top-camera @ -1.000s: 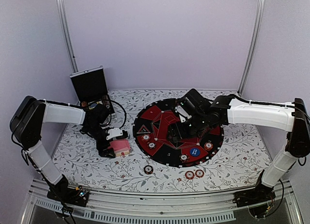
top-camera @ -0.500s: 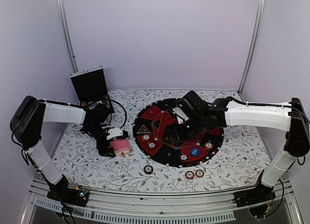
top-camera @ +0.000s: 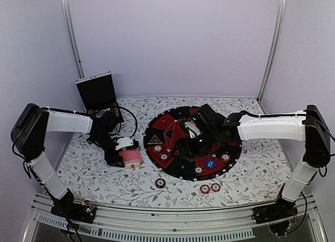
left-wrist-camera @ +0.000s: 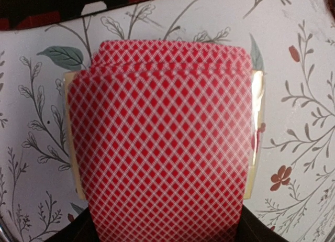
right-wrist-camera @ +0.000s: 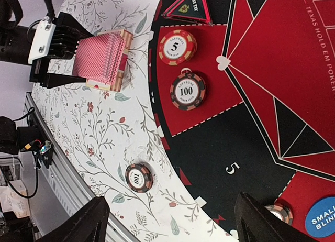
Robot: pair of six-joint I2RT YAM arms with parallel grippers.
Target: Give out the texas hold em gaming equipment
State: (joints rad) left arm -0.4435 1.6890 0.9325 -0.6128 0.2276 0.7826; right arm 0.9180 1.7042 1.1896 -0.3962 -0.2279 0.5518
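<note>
**On floral surface: one deck gripped at left, seven chips around the mat**

Far left at the back, one black case stands open. Just right of it, the left end effector is clamped on one deck of cards, with a black finger against each side. The deck has a red diamond-patterned back and sits on a cream box, just off the left edge of the round mat.

Chips: seven visible. Four are on the mat, including a "5" and a "100" at its left side. Three are on the surface in front of the mat, one alone and two touching.

One triangular marker sits at the mat's left edge. One blue button sits on the mat's near right part.

The right end effector hangs over the mat with its fingers wide apart, holding and touching nothing.
</note>
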